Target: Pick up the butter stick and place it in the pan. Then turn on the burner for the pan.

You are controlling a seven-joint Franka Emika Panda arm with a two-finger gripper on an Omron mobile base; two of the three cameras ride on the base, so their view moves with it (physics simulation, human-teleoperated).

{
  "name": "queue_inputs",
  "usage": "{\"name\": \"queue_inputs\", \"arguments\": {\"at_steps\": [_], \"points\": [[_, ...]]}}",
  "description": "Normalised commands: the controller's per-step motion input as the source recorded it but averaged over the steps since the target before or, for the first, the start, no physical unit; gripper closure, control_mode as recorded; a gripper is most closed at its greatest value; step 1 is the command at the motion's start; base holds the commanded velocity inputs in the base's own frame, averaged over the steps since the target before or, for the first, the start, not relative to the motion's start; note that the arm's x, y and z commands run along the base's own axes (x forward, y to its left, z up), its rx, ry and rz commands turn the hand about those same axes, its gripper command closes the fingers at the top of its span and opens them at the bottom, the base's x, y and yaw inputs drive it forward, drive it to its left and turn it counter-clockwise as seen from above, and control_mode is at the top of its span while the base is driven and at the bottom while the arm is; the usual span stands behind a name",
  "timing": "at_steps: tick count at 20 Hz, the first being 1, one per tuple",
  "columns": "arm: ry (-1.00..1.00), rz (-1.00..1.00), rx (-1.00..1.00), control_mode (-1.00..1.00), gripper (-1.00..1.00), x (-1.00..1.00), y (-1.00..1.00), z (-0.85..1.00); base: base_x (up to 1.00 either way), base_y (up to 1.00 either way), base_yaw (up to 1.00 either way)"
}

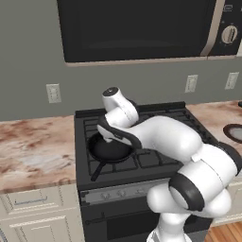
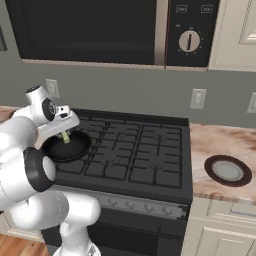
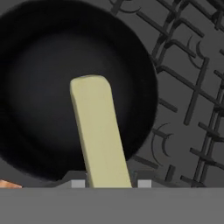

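1. Butter stick: near end runs off behind the grey band in the hand view; held end hidden.
2. Tool: finger tips too small to separate in the right base view; arm hides them in the left base view.
3. Pan: far rim covered by the arm in the left base view; handle cut off in the hand view.
4. Burner under the pan: hidden by it.
5. Stove knobs: markings too small to read.

pale yellow butter stick, black pan, black grate
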Motion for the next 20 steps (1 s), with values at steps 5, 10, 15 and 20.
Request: {"name": "queue_inputs", "arguments": {"at_steps": [5,10,15,20], "points": [[0.07,0.00,0.01,-1.00,1.00,0.02,0.14,-0.36,0.00,0.00,0.00],[0.06,0.00,0.00,-1.00,1.00,0.05,0.07,-0.35,0.00,0.00,0.00],[0.06,0.00,0.01,-1.00,1.00,0.18,0.01,-0.22,0.00,0.00,0.00],[0.06,0.00,0.02,-1.00,1.00,0.19,0.01,-0.14,0.00,0.00,0.00]]}}
